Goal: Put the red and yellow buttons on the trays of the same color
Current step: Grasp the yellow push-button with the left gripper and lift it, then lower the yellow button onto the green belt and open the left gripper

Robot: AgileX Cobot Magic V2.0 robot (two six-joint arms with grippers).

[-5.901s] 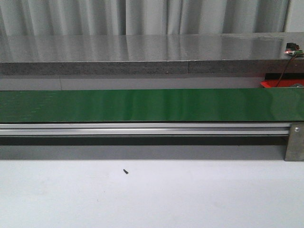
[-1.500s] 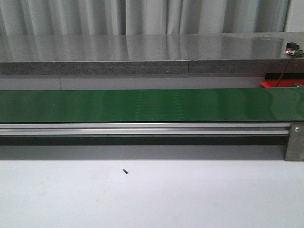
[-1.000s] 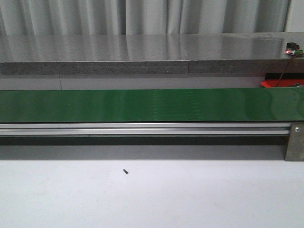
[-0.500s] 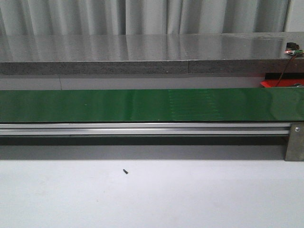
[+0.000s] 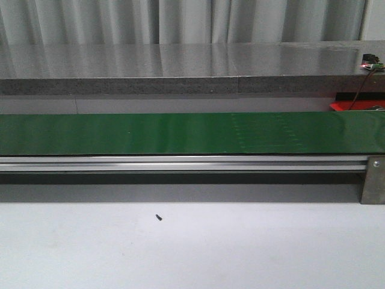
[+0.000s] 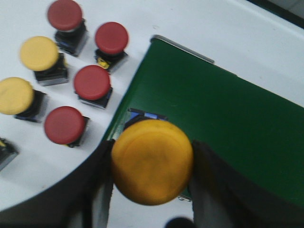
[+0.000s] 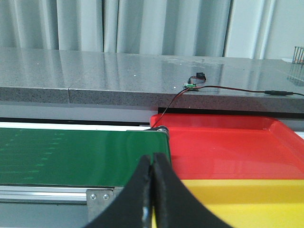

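The left gripper point(image 6: 152, 164) is clamping a yellow button point(image 6: 152, 161) between its two dark fingers point(image 6: 97, 185), the domed cap filling the gap between them and its dark base showing just behind. The held button is hanging over the near end of the green conveyor belt point(image 6: 223, 118), right at the belt's edge where it meets the white table point(image 6: 142, 19). Beside the belt, a cluster of loose buttons is sitting on that table: a red button point(image 6: 65, 14), a second red button point(image 6: 111, 38), a third red button point(image 6: 92, 82) and a fourth red button point(image 6: 63, 125), with two more yellow buttons point(image 6: 39, 53) standing next to them on black bases.

The right gripper point(image 7: 153, 190) is resting with its fingertips pressed together and nothing between them. It is pointing over the far end of the belt point(image 7: 80, 156), where a red tray point(image 7: 228, 152) is lying just past the roller, and a yellow tray point(image 7: 247, 199) is lying nearer the gripper, touching the red one along its edge. A thin cable point(image 7: 228, 88) is trailing across the grey stone ledge point(image 7: 95, 71) behind.

In the front view the belt point(image 5: 180, 132) is stretching bare across the frame, with a sliver of the red tray point(image 5: 355, 105) showing at far right.
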